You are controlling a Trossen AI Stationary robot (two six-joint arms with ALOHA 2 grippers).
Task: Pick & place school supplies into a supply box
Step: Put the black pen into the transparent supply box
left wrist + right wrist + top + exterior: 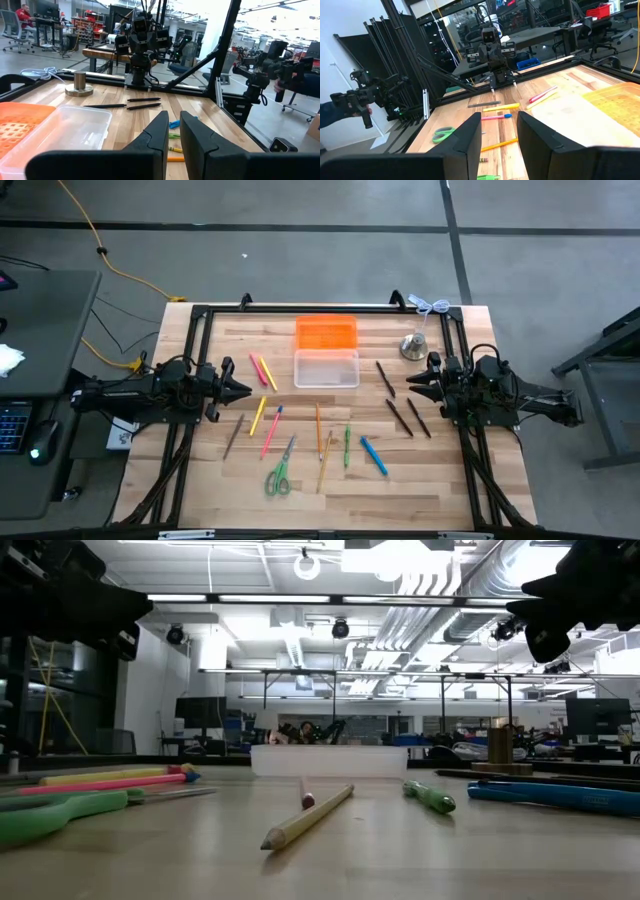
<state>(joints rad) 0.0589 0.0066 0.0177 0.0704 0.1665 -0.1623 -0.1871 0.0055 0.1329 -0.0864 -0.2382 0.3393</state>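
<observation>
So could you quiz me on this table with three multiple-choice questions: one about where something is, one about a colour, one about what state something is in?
1. Where are the scissors?
A. Inside the box
B. On the table near its front edge, below the pink pens
C. Held by the right gripper

2. What colour is the lid of the box?
A. Orange
B. Blue
C. Black

3. What is in the clear box right now?
A. All the pens
B. Only the scissors
C. Nothing that can be seen

Answers:
1. B: the high view shows the green-handled scissors lying flat on the wood, away from both arms.
2. A: the lid lies open behind the clear box and is bright orange.
3. C: in the high view the box looks empty, while pens and pencils lie scattered on the table.
</observation>
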